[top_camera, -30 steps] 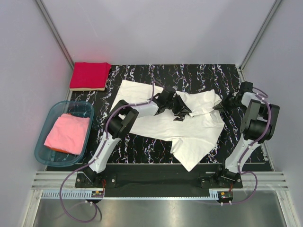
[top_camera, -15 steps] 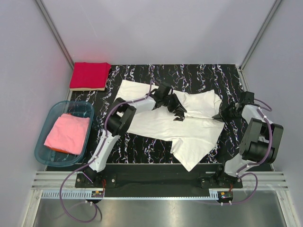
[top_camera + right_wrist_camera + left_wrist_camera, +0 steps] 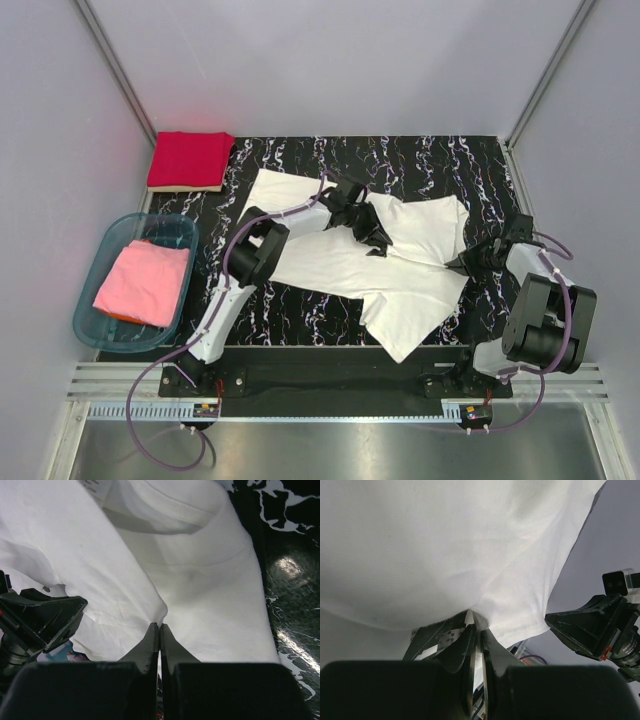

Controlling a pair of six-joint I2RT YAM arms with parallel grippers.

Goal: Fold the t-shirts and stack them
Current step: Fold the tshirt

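Item, right gripper (image 3: 462,263): travelling from the far right side of the white t-shirt (image 3: 330,265) back toward the arm bases and carrying the cloth's right edge along, its arm folding lower and nearer. Item, white t-shirt: right-hand portion being drawn nearer, the rumpled ridge at centre smoothing into a flatter panel. Item, left gripper (image 3: 375,240): edging slightly leftward at the shirt's middle, jaws narrowing onto a fold.

1. A black mat (image 3: 420,160) with white streaks lies flat.
2. A translucent teal plastic tub (image 3: 125,338) stands on the mat's left end.
3. A metal rail (image 3: 330,408) runs along the mat's near edge.
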